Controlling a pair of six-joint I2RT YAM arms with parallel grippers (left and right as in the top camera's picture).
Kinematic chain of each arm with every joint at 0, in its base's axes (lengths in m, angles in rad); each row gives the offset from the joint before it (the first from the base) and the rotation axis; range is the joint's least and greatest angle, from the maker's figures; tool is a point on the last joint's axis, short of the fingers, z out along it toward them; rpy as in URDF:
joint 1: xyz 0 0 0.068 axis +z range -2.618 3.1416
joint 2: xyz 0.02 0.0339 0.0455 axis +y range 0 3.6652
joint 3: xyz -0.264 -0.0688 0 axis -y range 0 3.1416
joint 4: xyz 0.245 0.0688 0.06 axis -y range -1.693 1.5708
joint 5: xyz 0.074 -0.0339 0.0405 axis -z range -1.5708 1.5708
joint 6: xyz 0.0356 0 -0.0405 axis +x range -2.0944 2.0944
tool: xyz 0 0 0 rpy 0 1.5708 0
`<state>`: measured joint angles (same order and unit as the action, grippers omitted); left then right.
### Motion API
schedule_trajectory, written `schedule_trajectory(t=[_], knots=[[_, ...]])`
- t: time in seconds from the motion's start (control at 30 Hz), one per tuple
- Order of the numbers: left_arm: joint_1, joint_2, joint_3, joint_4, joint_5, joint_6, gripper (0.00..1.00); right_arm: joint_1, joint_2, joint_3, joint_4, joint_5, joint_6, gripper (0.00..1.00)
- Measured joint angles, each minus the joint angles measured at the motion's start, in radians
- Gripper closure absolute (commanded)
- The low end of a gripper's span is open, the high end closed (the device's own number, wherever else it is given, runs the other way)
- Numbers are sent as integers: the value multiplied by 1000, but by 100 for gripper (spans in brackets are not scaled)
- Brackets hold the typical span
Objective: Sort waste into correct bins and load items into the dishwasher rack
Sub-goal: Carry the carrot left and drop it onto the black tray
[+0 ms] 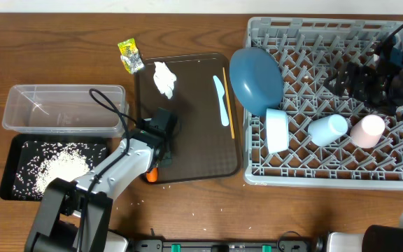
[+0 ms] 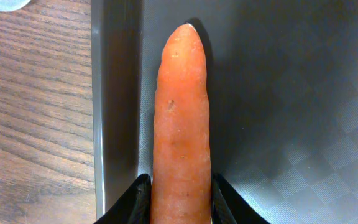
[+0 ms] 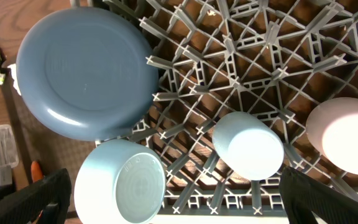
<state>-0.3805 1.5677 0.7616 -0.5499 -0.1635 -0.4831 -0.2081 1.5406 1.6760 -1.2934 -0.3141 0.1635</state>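
Note:
The orange carrot (image 2: 182, 124) lies along the left edge of the brown serving tray (image 1: 201, 147), tip pointing away from my left gripper (image 2: 180, 202), whose black fingers press both its sides. Overhead, that gripper (image 1: 161, 155) covers most of the carrot (image 1: 152, 175). The white tissue (image 1: 164, 78), light-blue knife (image 1: 221, 98) and chopstick (image 1: 228, 105) lie on the same tray. The wrapper (image 1: 129, 54) is on the table. My right gripper (image 3: 185, 205) hangs open above the grey rack (image 1: 327, 176), which holds the plate (image 1: 255, 78), bowl (image 1: 277, 129), light-blue cup (image 1: 327, 128) and pink cup (image 1: 367, 130).
A clear tub (image 1: 61, 108) stands left of the serving tray. In front of it, the black tray (image 1: 9, 150) holds white rice (image 1: 58, 166). A few grains lie on the table near the front edge.

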Motion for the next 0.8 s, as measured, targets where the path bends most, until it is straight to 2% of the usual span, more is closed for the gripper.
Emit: schedule_trajectory(t=[0.03,0.07,0.13,0.23,0.37,0.5,0.67,0.8], knots=[[0,0,0,0,0,-4,81,0,0,0,0,0,0,1],[0,0,0,0,0,-7,89,0,0,0,0,0,0,1],[0,-2,2,-5,0,-11,94,0,0,0,0,0,0,1],[0,-5,10,-54,7,-11,94,0,0,0,-2,0,-7,1],[8,-40,57,-212,-2,-16,94,0,0,0,-4,0,-14,1],[47,-187,143,-324,-60,-34,93,0,0,0,-4,0,-16,1],[191,-368,187,-384,-104,-44,94,0,0,0,-4,0,-15,1],[388,-413,187,-402,-116,-56,94,0,0,0,-4,0,-16,1]])
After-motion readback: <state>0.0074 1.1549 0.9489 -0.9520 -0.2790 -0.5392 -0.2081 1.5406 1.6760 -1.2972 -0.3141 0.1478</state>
